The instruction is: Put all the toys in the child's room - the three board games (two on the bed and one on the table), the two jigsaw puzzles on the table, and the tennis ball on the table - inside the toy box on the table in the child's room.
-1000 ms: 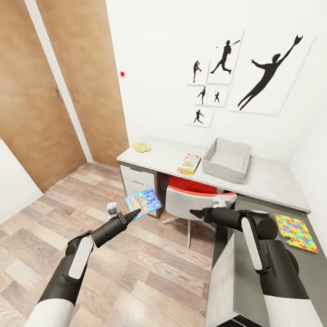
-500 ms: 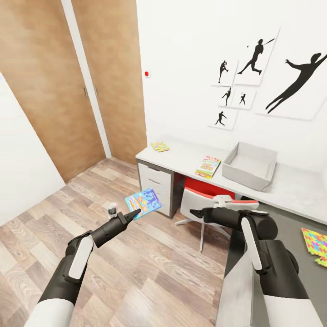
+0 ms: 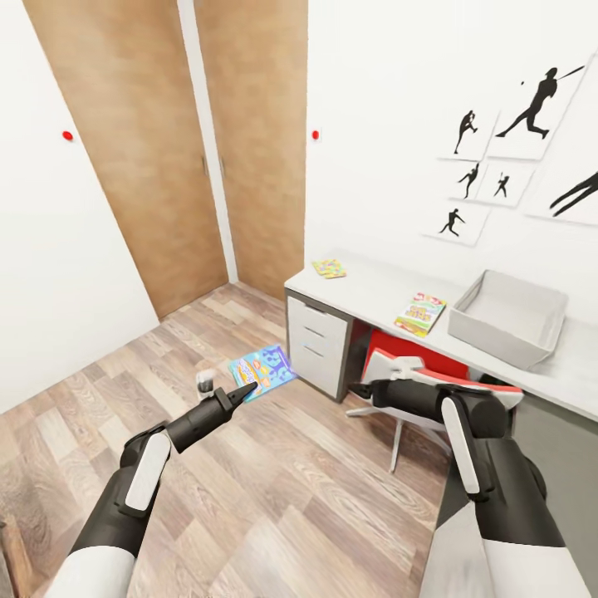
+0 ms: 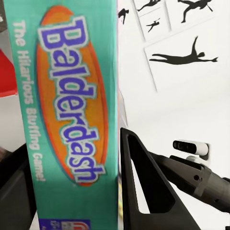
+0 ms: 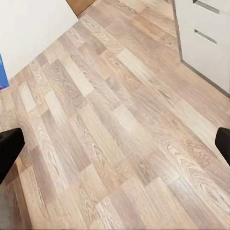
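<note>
My left gripper (image 3: 247, 388) is shut on a blue cartoon board game (image 3: 262, 370), held above the wooden floor. In the left wrist view the box's teal "Balderdash" edge (image 4: 72, 120) stands between the fingers (image 4: 148, 187). My right gripper (image 3: 355, 389) is open and holds nothing; its fingertips (image 5: 9, 148) frame bare floor. On the table (image 3: 374, 286) at the right lie a jigsaw puzzle (image 3: 329, 267) near the left end, a second board game (image 3: 419, 314) and the grey toy box (image 3: 508, 320), which looks empty.
A red and white chair (image 3: 415, 370) is tucked under the table beside white drawers (image 3: 318, 342). Wooden doors (image 3: 166, 158) stand at the back left. Open wooden floor (image 3: 274, 490) stretches between me and the table.
The whole view has swung left, so the table and wall pictures sit further right and the second puzzle has left the picture. Both arms hold the same pose, game still gripped.
</note>
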### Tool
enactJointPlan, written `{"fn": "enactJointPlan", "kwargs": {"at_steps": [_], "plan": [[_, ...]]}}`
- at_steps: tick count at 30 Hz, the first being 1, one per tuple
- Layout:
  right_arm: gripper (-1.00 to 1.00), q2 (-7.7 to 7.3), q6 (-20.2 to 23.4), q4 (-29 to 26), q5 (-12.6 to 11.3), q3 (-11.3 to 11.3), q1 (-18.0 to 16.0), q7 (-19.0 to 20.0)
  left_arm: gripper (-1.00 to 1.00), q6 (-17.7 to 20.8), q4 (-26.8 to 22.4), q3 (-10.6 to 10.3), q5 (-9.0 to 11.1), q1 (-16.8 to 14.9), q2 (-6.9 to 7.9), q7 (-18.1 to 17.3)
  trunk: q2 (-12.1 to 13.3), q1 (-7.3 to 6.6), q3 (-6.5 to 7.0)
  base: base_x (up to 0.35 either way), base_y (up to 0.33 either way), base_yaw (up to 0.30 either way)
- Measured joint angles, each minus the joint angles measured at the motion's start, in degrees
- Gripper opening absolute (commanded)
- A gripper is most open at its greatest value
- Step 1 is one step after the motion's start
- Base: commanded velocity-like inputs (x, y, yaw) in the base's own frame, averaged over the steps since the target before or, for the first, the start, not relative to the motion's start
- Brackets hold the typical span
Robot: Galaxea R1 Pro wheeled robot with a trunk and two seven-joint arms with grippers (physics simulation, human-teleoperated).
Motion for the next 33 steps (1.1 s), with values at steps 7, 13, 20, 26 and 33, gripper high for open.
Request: {"fn": "enactJointPlan", "kwargs": {"at_steps": [7,13,20,26,33], "plan": [[1.0,-0.05,0.01,-0.01,-0.01,-0.15,0.04,0.01,-1.0,0.11,0.0,-0.11,0.24,-0.01,-0.06,-0.05,-0.01,-0.01,0.0,0.034,0.008,0.095],[1.0,-0.08,0.0,-0.01,-0.05,-0.19,0.08,0.03,-1.0,0.08,0.0,-0.16,0.19,-0.02,-0.09,-0.13,-0.01,-0.03,0.0,0.218,0.082,0.022],[1.0,-0.07,0.0,-0.01,-0.09,-0.2,0.08,0.04,-1.0,0.05,0.01,-0.17,0.12,-0.02,-0.1,-0.17,-0.01,-0.03,0.0,0.282,0.108,0.005],[1.0,-0.07,0.0,-0.01,-0.08,-0.2,0.08,0.04,-1.0,0.03,0.01,-0.18,0.06,-0.01,-0.1,-0.16,-0.01,-0.03,0.0,0.298,0.115,0.001],[1.0,-0.07,0.0,-0.01,-0.05,-0.2,0.08,0.02,-1.0,0.01,0.0,-0.35,0.0,-0.01,-0.13,-0.15,-0.01,-0.03,0.0,0.301,0.116,0.0]]}}
